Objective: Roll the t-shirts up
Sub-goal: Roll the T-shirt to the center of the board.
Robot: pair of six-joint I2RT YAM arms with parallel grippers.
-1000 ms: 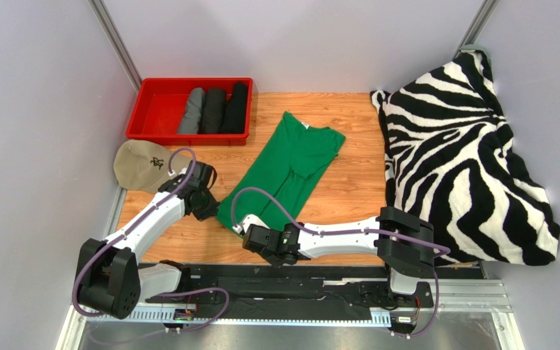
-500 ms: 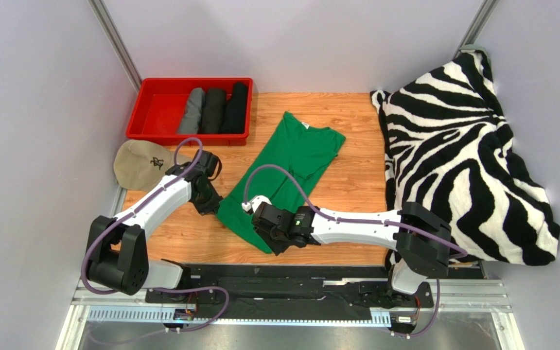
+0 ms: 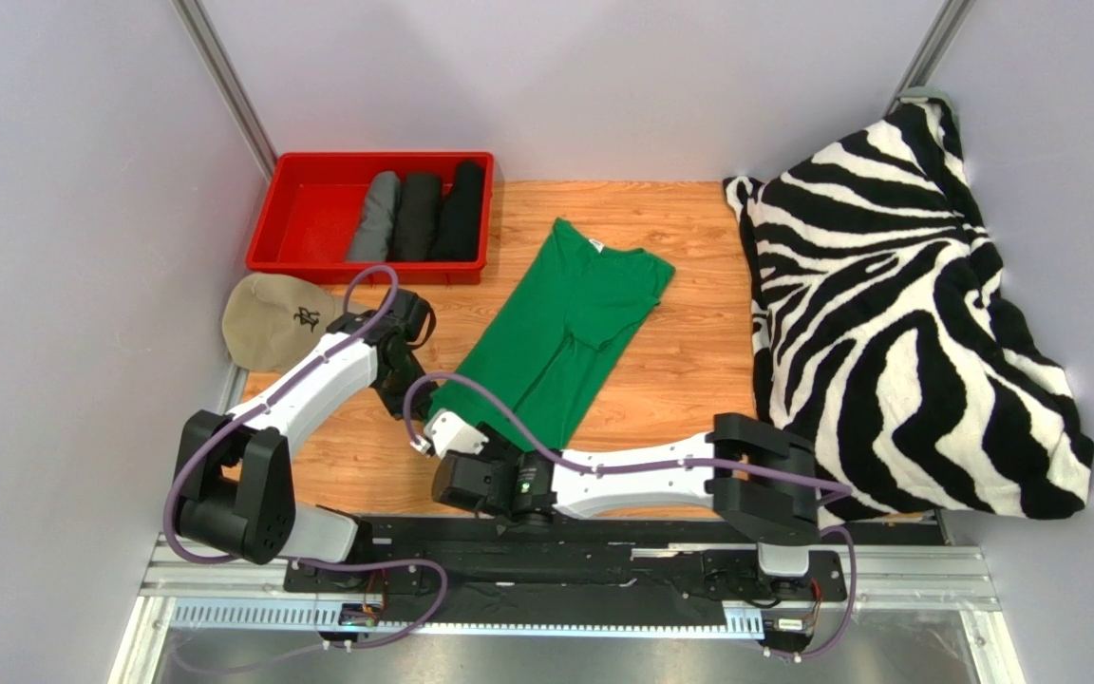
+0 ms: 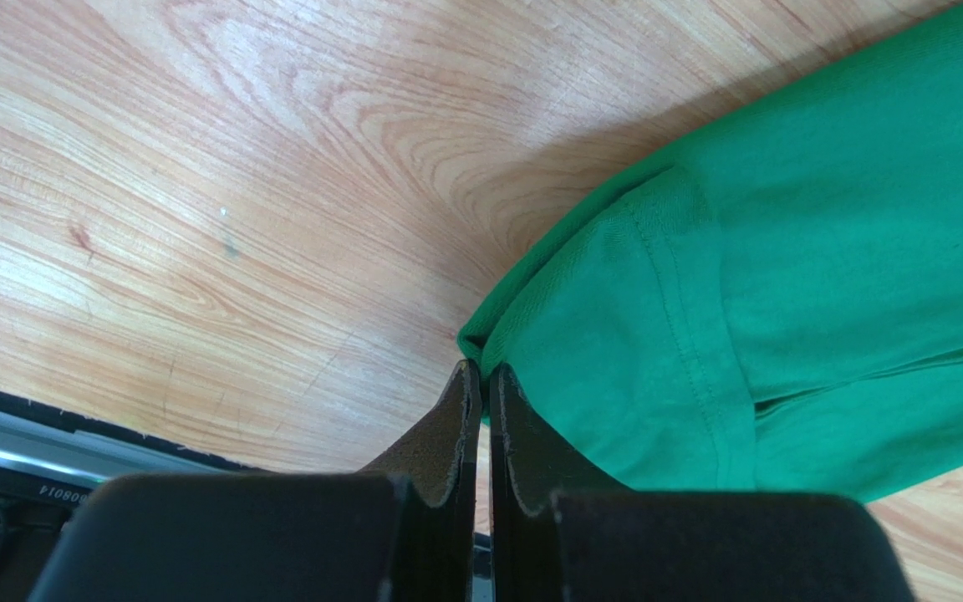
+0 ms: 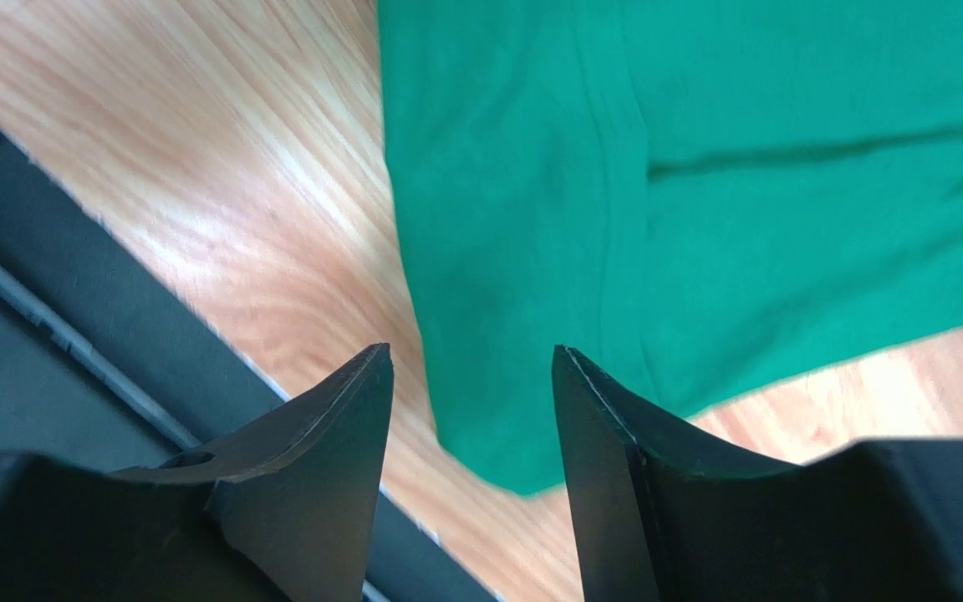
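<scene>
1. Lying slantwise on the worktop (image 3: pixel 681 399) in the overhead view, the green t-shirt (image 3: pixel 567 321) is folded into a long strip, hem at the near left and collar at the far right. Both claws sit at the hem end. The left claw (image 3: pixel 420 392) is at the strip's left corner, and the right claw (image 3: pixel 447 432) is just beside it, nearer the arm bases. Three rolled t-shirts (image 3: pixel 417 214), one grey and two black, lie side by side in the red tray (image 3: pixel 313 214) at the far left. The cap (image 3: pixel 270 321) and zebra blanket (image 3: pixel 881 299) flank the scene.
2. Left wrist view: the left claw (image 4: pixel 483 371) is clenched, its jaws pressed together at the hem corner of the green t-shirt (image 4: pixel 801 251), which it appears to pinch. The cloth spreads up and to the right of the tips, with bare worktop (image 4: pixel 198 188) to the left.
3. Right wrist view: the right claw (image 5: pixel 472 354) stands released, jaws apart and gripping nothing, poised over the hem's other corner. The green t-shirt (image 5: pixel 763 188) stretches ahead and to the right. The roll likely has to travel from the hem along the long axis toward the collar, away from both arms. The right claw probably has to close on its corner first.
</scene>
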